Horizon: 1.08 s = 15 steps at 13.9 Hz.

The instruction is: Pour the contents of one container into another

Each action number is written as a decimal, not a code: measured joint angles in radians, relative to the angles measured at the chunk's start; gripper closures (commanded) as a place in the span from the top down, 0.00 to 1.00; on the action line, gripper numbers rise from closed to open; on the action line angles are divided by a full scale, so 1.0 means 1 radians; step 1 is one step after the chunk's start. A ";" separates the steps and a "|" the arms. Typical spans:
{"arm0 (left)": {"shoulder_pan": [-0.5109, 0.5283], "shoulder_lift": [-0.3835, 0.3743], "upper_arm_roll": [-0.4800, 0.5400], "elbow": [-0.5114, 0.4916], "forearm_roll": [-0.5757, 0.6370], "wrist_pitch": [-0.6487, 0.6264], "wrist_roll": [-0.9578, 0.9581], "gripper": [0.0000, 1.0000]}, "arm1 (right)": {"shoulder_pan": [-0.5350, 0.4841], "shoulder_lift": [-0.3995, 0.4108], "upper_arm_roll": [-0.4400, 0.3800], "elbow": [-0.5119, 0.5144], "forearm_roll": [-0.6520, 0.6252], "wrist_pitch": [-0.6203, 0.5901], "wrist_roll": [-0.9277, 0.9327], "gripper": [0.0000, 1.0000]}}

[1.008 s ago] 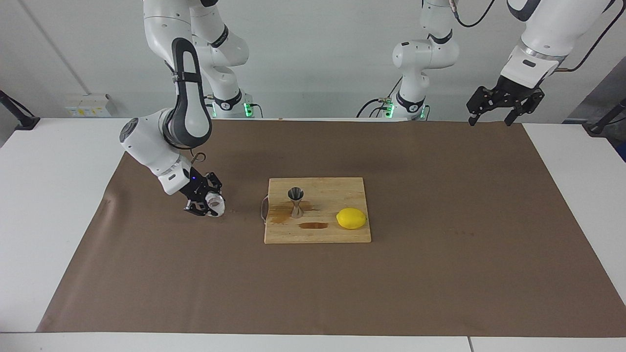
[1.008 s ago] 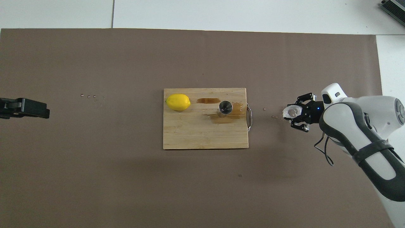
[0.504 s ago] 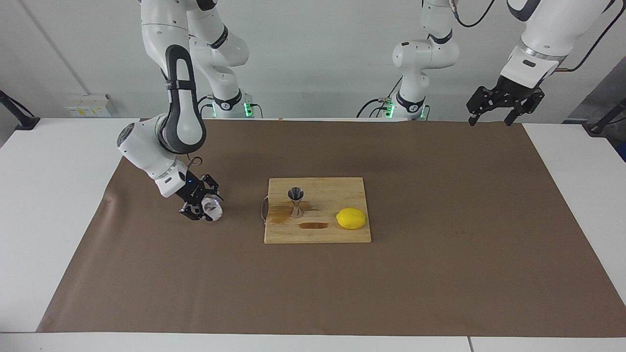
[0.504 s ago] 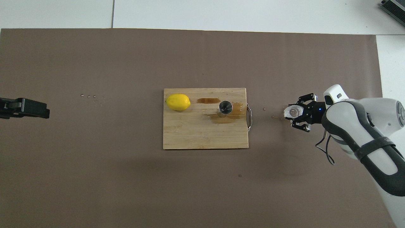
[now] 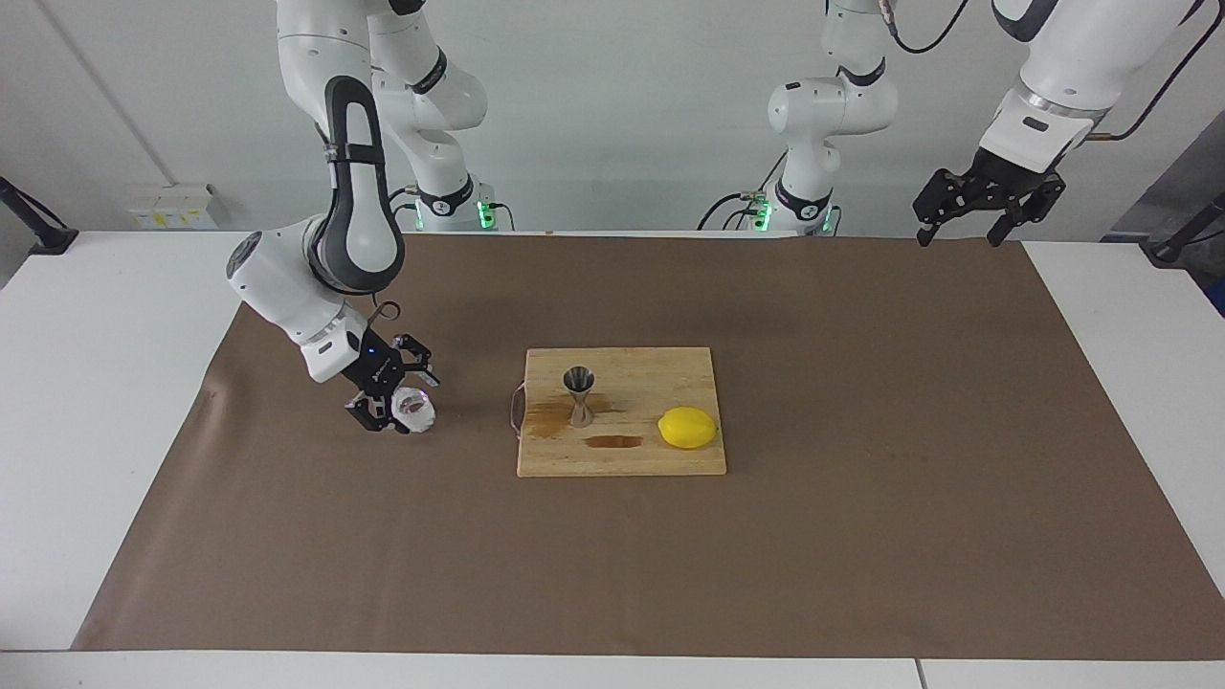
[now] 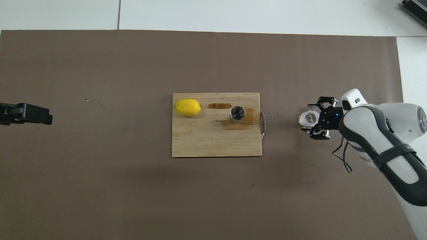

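The clear bumpy glass cup (image 5: 415,411) stands upright on the brown mat, beside the cutting board toward the right arm's end; it also shows in the overhead view (image 6: 308,118). My right gripper (image 5: 400,400) (image 6: 313,118) is low at the cup, its fingers spread open on either side of it. The steel hourglass jigger (image 5: 579,393) (image 6: 237,113) stands on the wooden cutting board (image 5: 622,457) (image 6: 200,143). My left gripper (image 5: 986,206) waits open, raised over the mat's edge at the left arm's end.
A yellow lemon (image 5: 687,427) (image 6: 187,107) lies on the board beside the jigger. Brown wet stains (image 6: 220,106) mark the board around the jigger. Small droplets (image 6: 283,119) lie on the mat between board and cup. The brown mat (image 5: 612,574) covers the table.
The right gripper has set the glass cup upright on the mat and spread its fingers off it. The left arm has not moved.
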 measured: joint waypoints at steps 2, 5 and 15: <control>0.000 0.000 0.000 0.000 0.000 0.000 0.000 1.00 | 0.001 -0.031 0.001 0.009 -0.093 -0.021 0.139 1.00; 0.000 0.000 0.000 0.000 0.000 0.000 0.000 1.00 | 0.001 -0.075 0.003 0.066 -0.283 -0.140 0.404 1.00; 0.000 0.000 0.000 0.000 0.000 0.000 0.000 1.00 | -0.005 -0.217 0.003 0.259 -0.742 -0.582 1.334 1.00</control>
